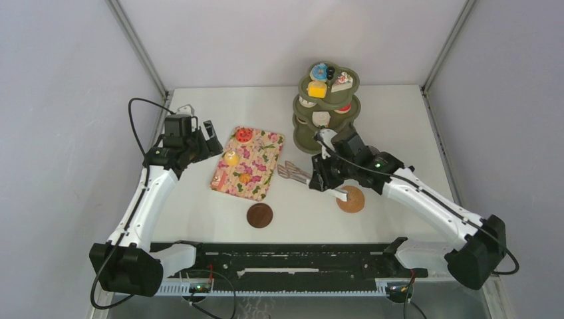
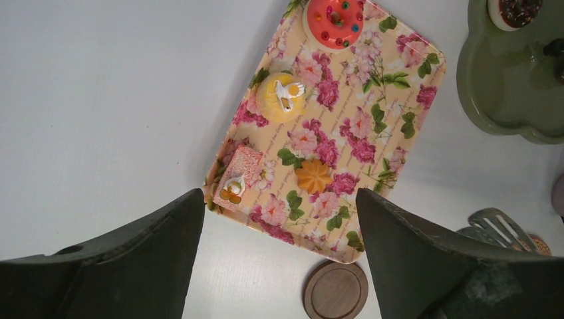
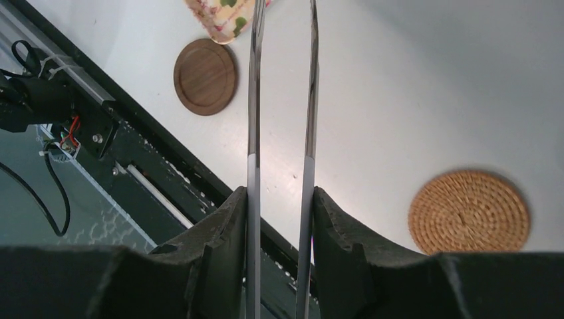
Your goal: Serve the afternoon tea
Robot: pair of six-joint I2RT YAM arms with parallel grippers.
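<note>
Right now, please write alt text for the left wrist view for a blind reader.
A floral tray holds four toy pastries: red donut, yellow cake, pink slice, orange piece. The left fingers stand apart at the bottom edge.

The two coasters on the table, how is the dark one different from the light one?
The dark coaster is smooth brown wood with turned rings, while the light coaster is tan woven fibre. The dark coaster lies just off the near corner of the floral tray. The light coaster lies further right, and in the top view the end of the tongs crosses its edge. Both are round, lie flat on the table and carry no mug.
</note>
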